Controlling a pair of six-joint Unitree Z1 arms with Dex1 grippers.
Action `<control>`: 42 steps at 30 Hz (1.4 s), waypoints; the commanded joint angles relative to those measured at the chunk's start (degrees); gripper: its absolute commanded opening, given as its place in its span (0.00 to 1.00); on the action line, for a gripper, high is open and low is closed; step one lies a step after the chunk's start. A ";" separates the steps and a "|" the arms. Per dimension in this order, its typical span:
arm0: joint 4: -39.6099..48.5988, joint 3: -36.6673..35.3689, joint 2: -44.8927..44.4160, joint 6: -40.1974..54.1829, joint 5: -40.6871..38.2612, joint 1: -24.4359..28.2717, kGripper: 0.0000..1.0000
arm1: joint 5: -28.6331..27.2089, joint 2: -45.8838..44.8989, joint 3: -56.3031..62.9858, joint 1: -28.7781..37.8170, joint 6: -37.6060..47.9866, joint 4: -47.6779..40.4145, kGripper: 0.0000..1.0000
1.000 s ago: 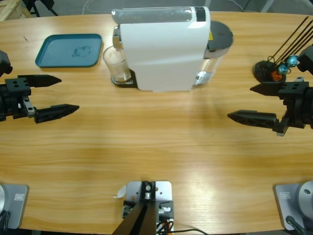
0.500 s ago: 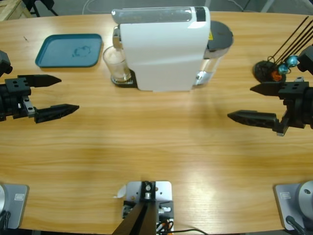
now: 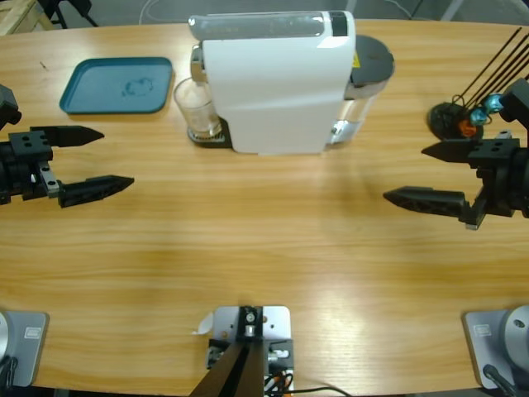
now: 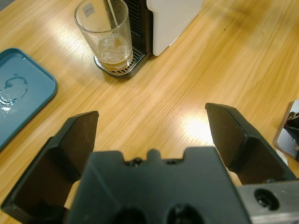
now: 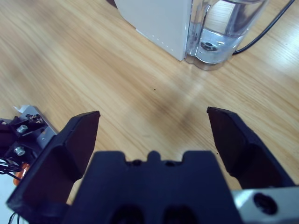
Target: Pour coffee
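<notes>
At eleven o'clock on the counter (image 3: 264, 248), the coffee (image 4: 113, 58) is sitting in the glass (image 3: 198, 109) under the machine (image 3: 277, 78). Nothing is changing: the left tool (image 3: 89, 160) and right tool (image 3: 431, 175) are staying released, well apart from it, so pouring is not starting.

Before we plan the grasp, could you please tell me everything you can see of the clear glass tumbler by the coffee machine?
The clear glass tumbler is a tall, straight-sided cup, slightly wider at the rim, standing upright on the dark drip tray at the front of the white coffee machine. It holds a shallow layer of amber-brown coffee at the bottom and is otherwise empty. Nothing grips it; the left hand is apart from it, open.
</notes>
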 commanded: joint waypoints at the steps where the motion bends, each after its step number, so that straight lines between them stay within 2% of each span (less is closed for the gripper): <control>1: -0.89 2.13 1.56 -0.78 1.28 -0.50 1.00 | 0.60 2.04 -0.19 -0.62 -0.64 0.48 1.00; 17: -1.25 2.06 2.36 -0.80 1.40 -0.53 1.00 | 0.50 1.69 -0.19 -0.62 -0.69 0.48 1.00; 26: -10.53 1.22 13.24 8.85 0.77 1.68 1.00 | 0.36 1.78 -0.28 -0.62 -0.69 0.66 1.00; 29: -11.49 0.21 16.03 13.88 -4.19 5.79 1.00 | -0.15 2.25 -0.30 -0.62 -0.79 0.64 1.00; 33: -11.55 -4.39 20.85 17.83 -14.61 13.65 1.00 | -0.10 2.95 -0.52 -0.62 -0.88 0.57 1.00; 38: -12.34 -8.72 27.48 18.18 -23.16 14.67 1.00 | -0.19 3.02 -0.54 -0.62 -0.88 0.40 1.00; 42: -16.75 -9.93 32.54 18.36 -23.77 14.92 1.00 | -0.19 3.10 -0.54 -0.62 -0.85 0.31 1.00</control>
